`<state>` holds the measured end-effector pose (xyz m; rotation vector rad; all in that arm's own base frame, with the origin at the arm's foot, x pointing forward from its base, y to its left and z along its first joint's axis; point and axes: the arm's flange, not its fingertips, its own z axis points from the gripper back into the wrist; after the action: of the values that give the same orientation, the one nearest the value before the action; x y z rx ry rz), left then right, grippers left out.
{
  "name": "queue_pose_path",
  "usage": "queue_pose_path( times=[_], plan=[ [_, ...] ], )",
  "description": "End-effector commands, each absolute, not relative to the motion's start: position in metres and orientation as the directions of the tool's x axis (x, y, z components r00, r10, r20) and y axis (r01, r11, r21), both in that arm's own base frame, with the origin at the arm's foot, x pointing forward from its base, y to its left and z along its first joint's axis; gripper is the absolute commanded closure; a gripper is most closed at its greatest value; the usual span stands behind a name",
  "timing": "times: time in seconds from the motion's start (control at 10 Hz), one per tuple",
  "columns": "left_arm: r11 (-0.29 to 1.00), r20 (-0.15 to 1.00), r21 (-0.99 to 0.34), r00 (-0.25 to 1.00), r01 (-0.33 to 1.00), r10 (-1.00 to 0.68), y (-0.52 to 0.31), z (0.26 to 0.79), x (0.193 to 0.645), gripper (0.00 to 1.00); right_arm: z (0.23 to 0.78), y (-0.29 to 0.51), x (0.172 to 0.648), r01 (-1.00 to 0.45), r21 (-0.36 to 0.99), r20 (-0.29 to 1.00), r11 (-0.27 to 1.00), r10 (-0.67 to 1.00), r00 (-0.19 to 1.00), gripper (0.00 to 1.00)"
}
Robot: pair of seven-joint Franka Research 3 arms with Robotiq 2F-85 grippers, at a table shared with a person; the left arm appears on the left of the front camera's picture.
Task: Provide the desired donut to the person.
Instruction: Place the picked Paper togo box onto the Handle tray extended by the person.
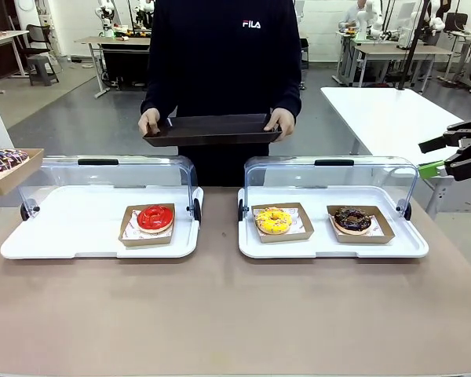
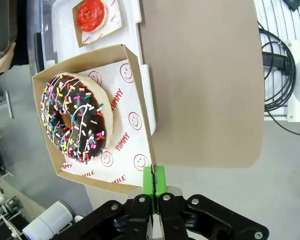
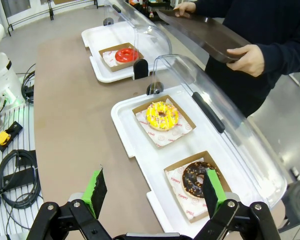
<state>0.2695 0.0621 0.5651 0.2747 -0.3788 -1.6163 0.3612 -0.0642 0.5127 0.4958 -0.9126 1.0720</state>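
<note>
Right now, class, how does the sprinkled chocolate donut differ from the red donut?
Topping: the sprinkled chocolate donut has dark glaze with coloured sprinkles; the red donut has glossy red icing.
Support: the sprinkled chocolate donut's box is pinched at its edge by the left pincer and held in the air; the red donut's box rests on a white tray with its clear lid raised.
Both are ring donuts in brown cardboard boxes lined with printed paper.

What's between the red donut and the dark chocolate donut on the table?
The yellow donut, on the same white tray as the chocolate donut; the red donut sits on the other tray. Front view shows it.
</note>
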Motion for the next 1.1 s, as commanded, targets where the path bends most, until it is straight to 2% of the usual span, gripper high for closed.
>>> queue_pose_path(
  times=[0.0, 1.0],
  plan=[
    [-0.044, 0.036, 0.400, -0.064, 0.916, -0.997, 0.0626, 0.5661, 0.2690, 1.00, 0.5117, -0.0639, 0.3650, -0.906, -0.081, 0.846, 0.415, 0.510, 0.158, 0.00],
    [-0.044, 0.036, 0.400, -0.064, 0.916, -0.997, 0.0626, 0.5661, 0.2690, 1.00, 0.5117, -0.0639, 0.3650, -0.906, -0.081, 0.846, 0.415, 0.510, 0.158, 0.00]
  ],
)
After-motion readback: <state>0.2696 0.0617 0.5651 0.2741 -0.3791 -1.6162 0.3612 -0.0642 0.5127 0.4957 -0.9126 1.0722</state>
